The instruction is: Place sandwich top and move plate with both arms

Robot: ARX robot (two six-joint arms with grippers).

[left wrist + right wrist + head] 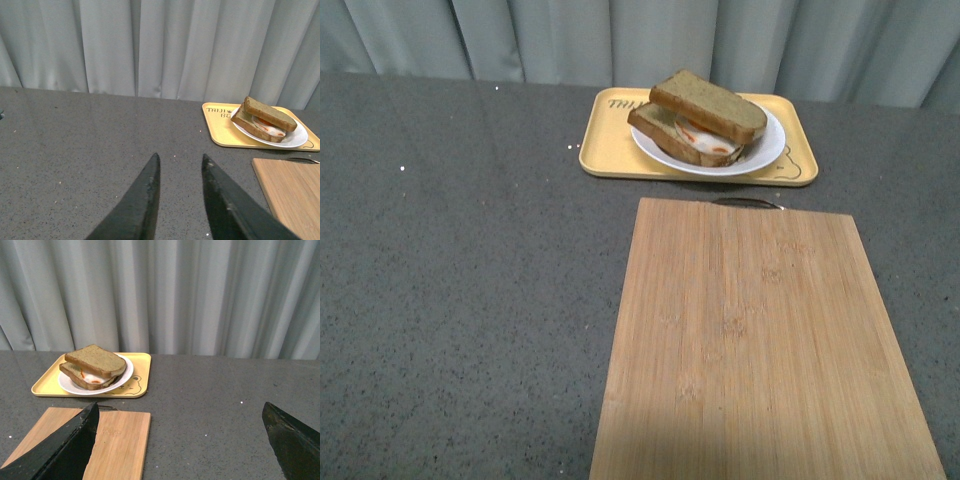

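Note:
The sandwich top (708, 104), a plain brown bread slice, lies tilted on the egg-bearing slice (686, 137) on the white plate (765, 150). It also shows in the left wrist view (270, 113) and the right wrist view (95, 360). The plate (296, 140) (67, 385) rests on a yellow tray. No arm shows in the front view. My left gripper (180, 160) is open and empty over the grey table, well short of the plate. My right gripper (180, 407) is wide open and empty, apart from the plate.
The yellow tray (603, 150) with a bear drawing stands at the back of the table. A bamboo cutting board (760, 340) lies in front of it, reaching the near edge. A grey curtain (640, 35) hangs behind the table.

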